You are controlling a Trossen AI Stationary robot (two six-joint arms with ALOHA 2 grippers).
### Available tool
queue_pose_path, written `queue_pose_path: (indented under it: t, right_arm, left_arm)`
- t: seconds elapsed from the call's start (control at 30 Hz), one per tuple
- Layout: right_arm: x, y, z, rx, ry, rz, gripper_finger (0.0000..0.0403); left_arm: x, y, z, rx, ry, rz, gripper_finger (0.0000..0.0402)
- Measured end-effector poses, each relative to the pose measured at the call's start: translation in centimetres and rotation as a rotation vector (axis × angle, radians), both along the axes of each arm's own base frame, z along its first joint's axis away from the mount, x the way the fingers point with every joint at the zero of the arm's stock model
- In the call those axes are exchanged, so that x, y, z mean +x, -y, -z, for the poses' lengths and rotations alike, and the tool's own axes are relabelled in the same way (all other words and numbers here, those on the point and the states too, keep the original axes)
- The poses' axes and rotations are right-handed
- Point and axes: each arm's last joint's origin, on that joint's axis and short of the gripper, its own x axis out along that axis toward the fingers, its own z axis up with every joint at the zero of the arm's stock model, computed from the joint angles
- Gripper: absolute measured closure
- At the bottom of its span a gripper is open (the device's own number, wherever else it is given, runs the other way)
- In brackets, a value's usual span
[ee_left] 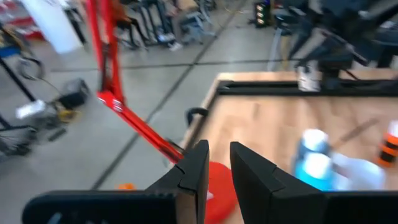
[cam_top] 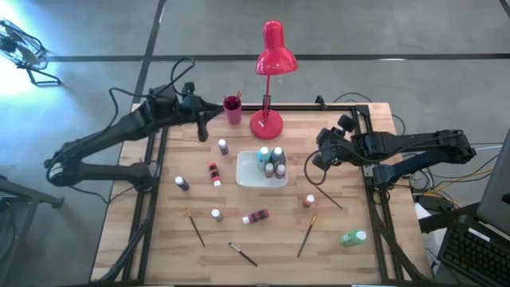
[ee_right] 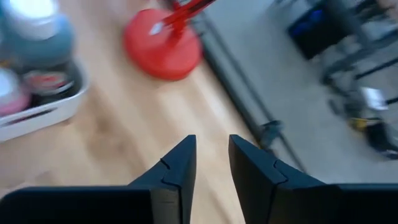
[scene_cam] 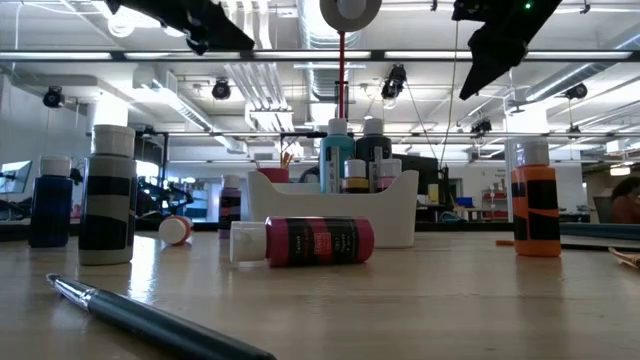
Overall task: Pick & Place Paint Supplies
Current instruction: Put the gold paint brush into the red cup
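Small paint bottles stand or lie on the wooden table: purple (cam_top: pixel 223 147), red (cam_top: pixel 213 173), a red one on its side (scene_cam: pixel 310 241), orange (cam_top: pixel 309 201), green (cam_top: pixel 353 237). Several more stand in the white tray (cam_top: pixel 249 180). Thin brushes (cam_top: pixel 194 226) (cam_top: pixel 307 233) (cam_top: pixel 243 253) lie flat near the front. My left gripper (ee_left: pixel 219 168) hovers high at the far left, beside the red cup (cam_top: pixel 232 109), narrowly open with nothing between its fingers. My right gripper (ee_right: pixel 212 163) hangs above the table to the right of the tray, narrowly open and holding nothing.
A red desk lamp (cam_top: pixel 271 56) stands on its round base (cam_top: pixel 266 123) at the far edge, right of the cup and behind the tray. A black frame (cam_top: pixel 374 183) runs along the table's sides. Bare wood lies between the tray and the right arm.
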Motion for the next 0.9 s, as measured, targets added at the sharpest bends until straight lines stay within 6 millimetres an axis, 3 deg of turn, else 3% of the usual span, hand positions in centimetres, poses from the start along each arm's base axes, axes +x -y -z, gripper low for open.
queue_pose_path:
  t: [0.33, 0.5, 0.73, 0.9]
  right_arm:
    - [-0.1, -0.6, 0.5, 0.262, -0.009, -0.091, 0.0334]
    - [-0.1, -0.9, 0.9, 0.367, 0.007, -0.078, 0.0322]
    - [-0.8, -1.2, 3.8, 0.543, -0.048, -0.041, 0.0286]
    - [-1.4, -1.2, 6.4, 0.561, -0.058, -0.033, 0.0258]
  left_arm:
    - [-0.3, 2.1, 2.1, -0.277, -0.129, 0.027, 0.0330]
    - [-0.1, 2.2, 3.6, -0.348, -0.189, 0.012, 0.0330]
    - [0.2, 2.0, 6.3, -0.424, -0.254, -0.017, 0.0330]
    - [0.6, 1.9, 7.5, -0.494, -0.219, -0.049, 0.0330]
